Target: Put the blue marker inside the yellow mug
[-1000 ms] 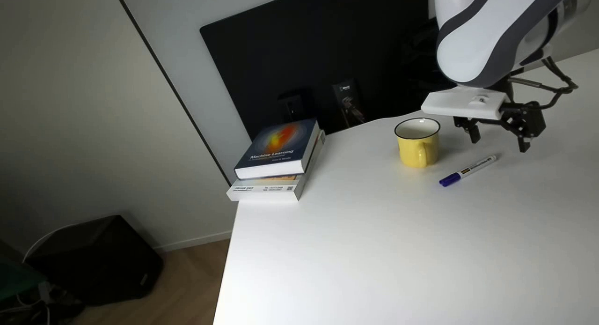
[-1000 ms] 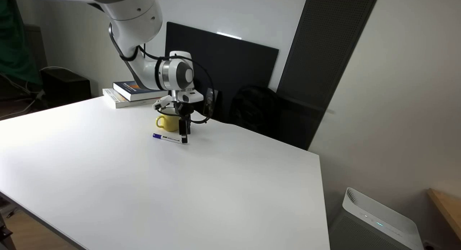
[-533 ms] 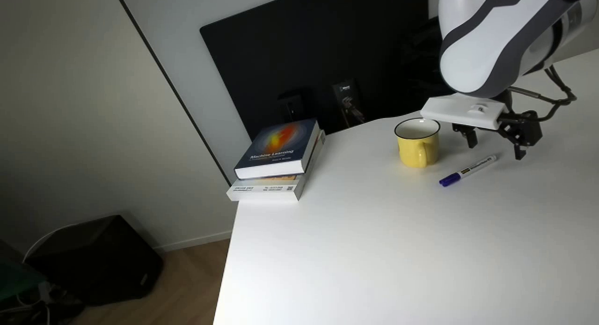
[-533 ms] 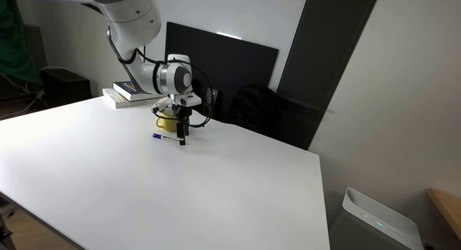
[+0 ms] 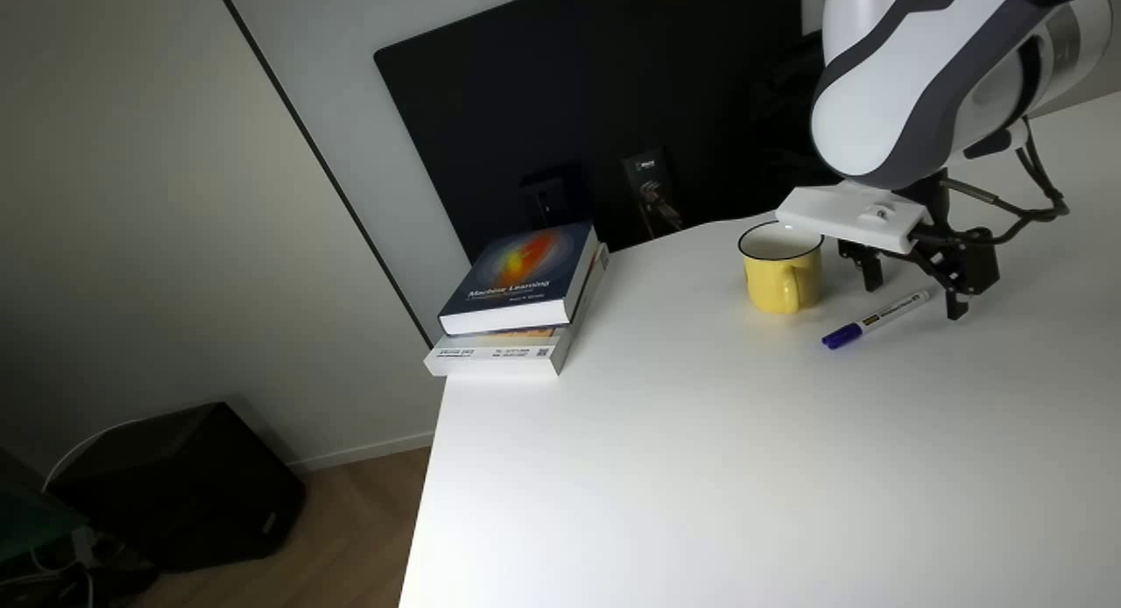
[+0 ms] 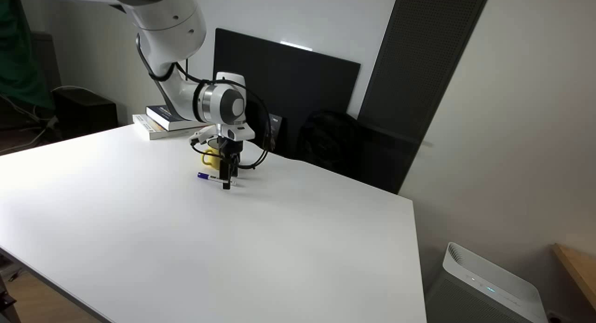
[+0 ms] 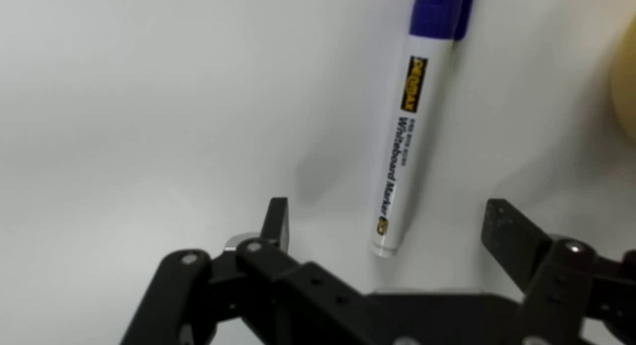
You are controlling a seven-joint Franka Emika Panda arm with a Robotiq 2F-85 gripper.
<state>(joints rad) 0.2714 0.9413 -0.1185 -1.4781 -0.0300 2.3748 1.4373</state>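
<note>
Gripper (image 7: 387, 221) of black, jointed, hard-looking parts, low over the work, its 2 fingers spread with nothing pinched. I hold them to opposite sides of the slim, round, plastic-looking blue marker (image 7: 411, 131) with whitish barrel and dark blue cap, so that closing would take it across its narrow width. The marker lies flat on the smooth white tabletop (image 5: 701, 485), its plain end in the gap as seen in the wrist view, its cap pointing away. I judge this to be alignment before a grasp; a hold near the plain end would leave the capped length free to go in first, though tilting would be needed. Whether the fingertips touch the tabletop, I cannot tell.

Just beyond, the bright, cylindrical, enamel-looking yellow mug (image 5: 771, 284) with thin dark rim stands upright near the marker but apart from it, so the carry should be short; the finger on that side could nudge it.

Farther off, in both exterior views, a dark blue hardback book (image 5: 517, 279) lies stacked on a pale paper book (image 5: 495, 367), presumably out of the task's way. Behind them stands a black, flat, rectangular panel (image 6: 284, 76).
</note>
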